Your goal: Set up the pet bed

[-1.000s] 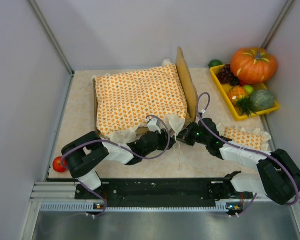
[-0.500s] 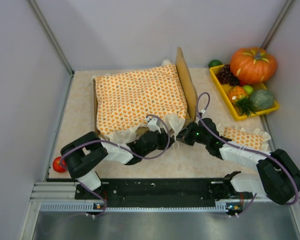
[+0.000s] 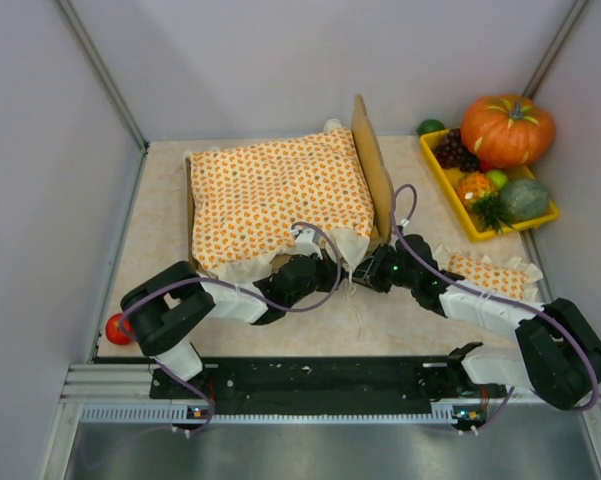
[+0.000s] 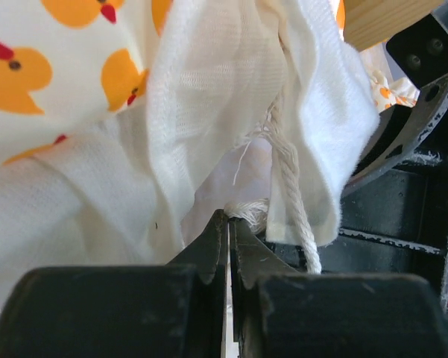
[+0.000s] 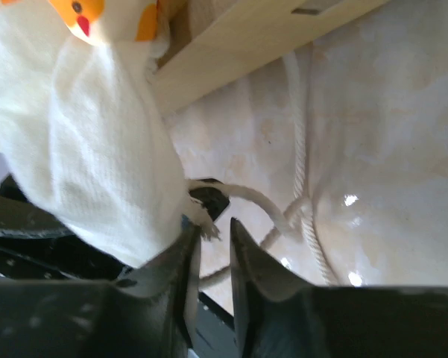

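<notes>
The pet bed point(image 3: 372, 160) lies mid-table with its tall wooden headboard on the right. An orange-dotted bedspread point(image 3: 280, 190) covers it, and the white ruffle point(image 4: 216, 112) hangs over the near wooden rail point(image 5: 261, 37). A white cord point(image 4: 291, 179) comes out of the ruffle and trails over the table point(image 5: 298, 171). My left gripper point(image 4: 229, 216) is at the bed's near right corner point(image 3: 330, 270), shut on the cord. My right gripper point(image 5: 209, 224) faces it from the right point(image 3: 360, 275), jaws slightly apart beside the cord and gripping nothing.
A small orange-dotted pillow point(image 3: 490, 275) lies on the table behind my right arm. A yellow tray point(image 3: 460, 200) of fruit and a pumpkin point(image 3: 507, 128) fill the back right corner. A red fruit point(image 3: 118, 328) sits at the near left edge. Walls close in on both sides.
My left gripper has closed on the cord. My right gripper, shut before, has opened a little. Both arms have barely moved.
</notes>
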You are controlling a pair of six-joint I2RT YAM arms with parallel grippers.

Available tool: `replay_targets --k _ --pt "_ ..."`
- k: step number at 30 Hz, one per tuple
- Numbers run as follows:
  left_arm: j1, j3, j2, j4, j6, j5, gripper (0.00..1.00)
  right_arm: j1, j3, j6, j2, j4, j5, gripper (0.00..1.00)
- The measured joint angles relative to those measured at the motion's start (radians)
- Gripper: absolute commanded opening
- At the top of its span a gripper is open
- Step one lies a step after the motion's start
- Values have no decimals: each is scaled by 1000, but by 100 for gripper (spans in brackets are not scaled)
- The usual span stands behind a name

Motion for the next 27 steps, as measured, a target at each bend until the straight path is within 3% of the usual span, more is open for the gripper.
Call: replay_targets --k 2,8,14,20,27 --pt "3 3 0 3 1 0 0 0 15 -21 -6 -51 8 36" --pt "5 3 -1 -8 -11 -5 0 8 57 -115 -121 -253 98 44" --pt "5 7 -5 -96 -35 -2 0 8 58 -204 -287 -351 185 44" --pt "5 15 -41 -249 -77 5 0 16 26 -271 -336 -422 208 40" --pt "5 15 -114 -361 -114 1 0 147 18 -373 -339 -516 272 38"
